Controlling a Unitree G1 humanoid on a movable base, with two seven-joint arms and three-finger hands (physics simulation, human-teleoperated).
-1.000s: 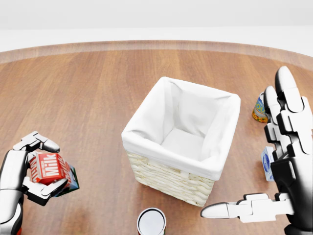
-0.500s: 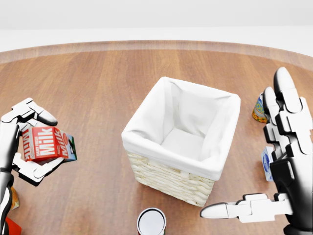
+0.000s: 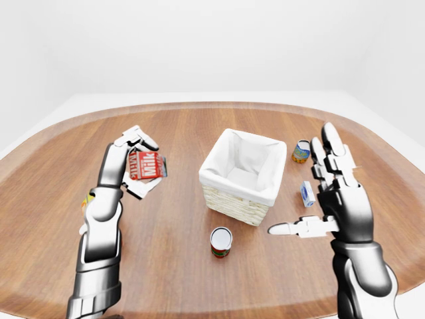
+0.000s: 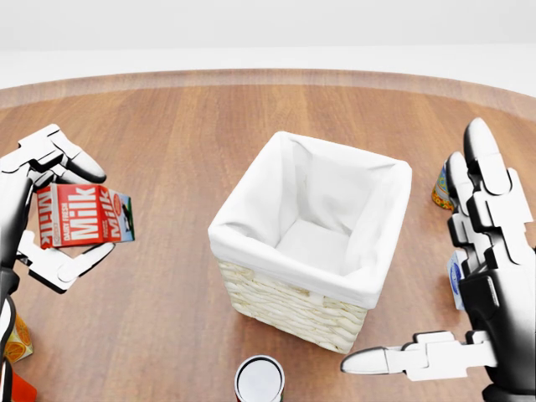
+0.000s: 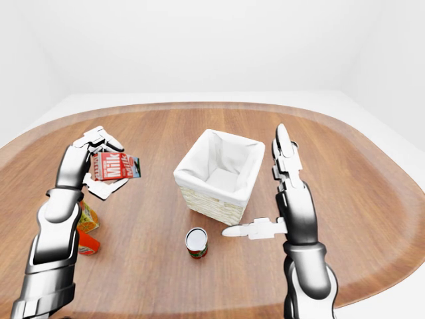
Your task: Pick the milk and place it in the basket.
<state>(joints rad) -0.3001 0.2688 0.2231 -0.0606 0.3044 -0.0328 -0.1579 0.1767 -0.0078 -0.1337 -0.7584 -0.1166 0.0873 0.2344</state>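
Left hand [image 4: 42, 213] is being kept clamped on the milk [image 4: 82, 215] | carton is being raised off the table [image 4: 167, 142] versus a second ago, at 9 o'clock of the basket [image 4: 289, 297] | right hand [image 4: 469, 285] is being held spread, empty | transfer over basket is judged next.

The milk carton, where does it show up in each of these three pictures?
Left-eye view: the milk carton is left of centre, held in the left hand.
Head view: at the far left edge, midway up.
Right-eye view: upper left, between the fingers.
Shared landmark: the white-lined basket, always to the carton's right.
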